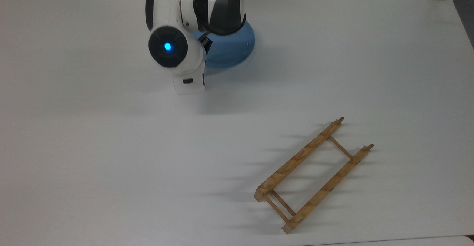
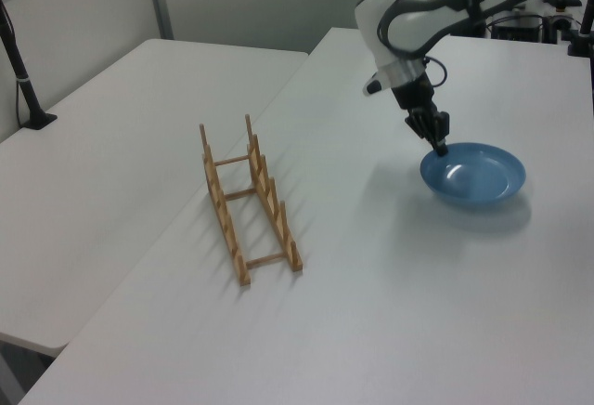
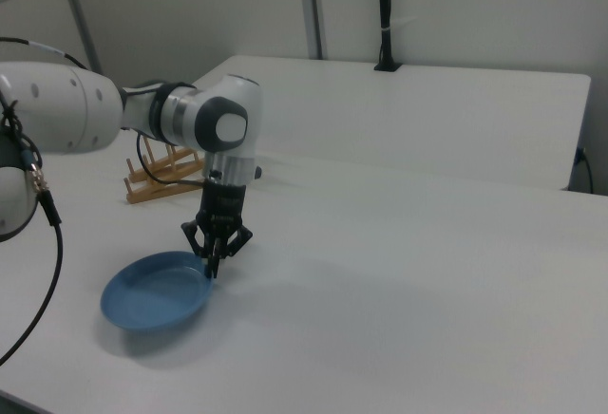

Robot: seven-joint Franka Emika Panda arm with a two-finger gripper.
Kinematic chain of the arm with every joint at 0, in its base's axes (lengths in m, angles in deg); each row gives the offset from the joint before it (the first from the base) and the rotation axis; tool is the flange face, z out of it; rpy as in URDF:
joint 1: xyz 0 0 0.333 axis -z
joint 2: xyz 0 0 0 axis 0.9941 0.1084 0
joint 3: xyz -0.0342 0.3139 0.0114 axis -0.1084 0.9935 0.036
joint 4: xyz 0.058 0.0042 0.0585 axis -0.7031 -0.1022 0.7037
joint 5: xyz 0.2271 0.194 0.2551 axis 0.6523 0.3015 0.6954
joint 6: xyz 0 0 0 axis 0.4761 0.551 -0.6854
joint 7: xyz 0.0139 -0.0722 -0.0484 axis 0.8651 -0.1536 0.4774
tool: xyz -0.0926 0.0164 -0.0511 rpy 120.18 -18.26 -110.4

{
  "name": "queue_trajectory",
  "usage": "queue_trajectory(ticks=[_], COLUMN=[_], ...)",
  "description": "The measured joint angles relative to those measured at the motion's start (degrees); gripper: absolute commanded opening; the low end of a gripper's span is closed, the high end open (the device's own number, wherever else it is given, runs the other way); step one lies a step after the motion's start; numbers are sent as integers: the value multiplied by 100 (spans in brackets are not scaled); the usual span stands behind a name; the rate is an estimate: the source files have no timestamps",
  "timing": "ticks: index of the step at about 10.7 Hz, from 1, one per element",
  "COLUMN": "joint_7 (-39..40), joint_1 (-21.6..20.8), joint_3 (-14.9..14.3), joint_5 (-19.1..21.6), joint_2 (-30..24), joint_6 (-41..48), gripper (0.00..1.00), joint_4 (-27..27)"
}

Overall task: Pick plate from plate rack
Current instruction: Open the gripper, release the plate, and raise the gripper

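1. While the arm (image 2: 436, 6) bends down over the white table (image 1: 92, 146), we find the gripper (image 2: 439, 149) at the rim of the plate (image 2: 475, 175), its fingers closed together on that rim; in the right view the same gripper (image 3: 211, 270) pinches the plate's (image 3: 152, 291) edge on the right view's right side.
2. We see the plate lying nearly flat, hollow side up, low over or on the table; whether its base touches the surface we cannot tell.
3. We note that in the top view the arm's white body (image 1: 177, 50) covers the gripper and much of the plate (image 1: 237, 50), leaving a blue crescent showing on the top view's right of the arm.
4. We see the plate rack (image 1: 314, 174) standing with nothing in it, well apart from the plate, toward the lower right of the top view.
5. We find the rack (image 2: 249, 202) on the left view's left of the plate, and in the right view its end (image 3: 157, 178) shows behind the arm.
6. We see a second white table (image 2: 111, 145) beside the first in the left view.
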Motion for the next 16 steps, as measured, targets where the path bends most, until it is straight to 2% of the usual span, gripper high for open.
queue_trajectory(ticks=[1,2,3,4,5,9,12,16], joint_7=[24,24,24,-98,-489,-2186,-3149,-5045], joint_1=[0,0,-1,0,0,-16,-82,-297], joint_3=[6,12,13,13,11,14,22,55], joint_5=[0,0,0,0,-1,-455,-480,-756], joint_2=[119,214,274,288,275,-118,-704,-1665], joint_6=[-177,-417,-596,-662,-686,-708,-708,-629], gripper=[11,25,55,80,100,100,100,100], joint_4=[-1,-5,-7,-7,10,163,326,353])
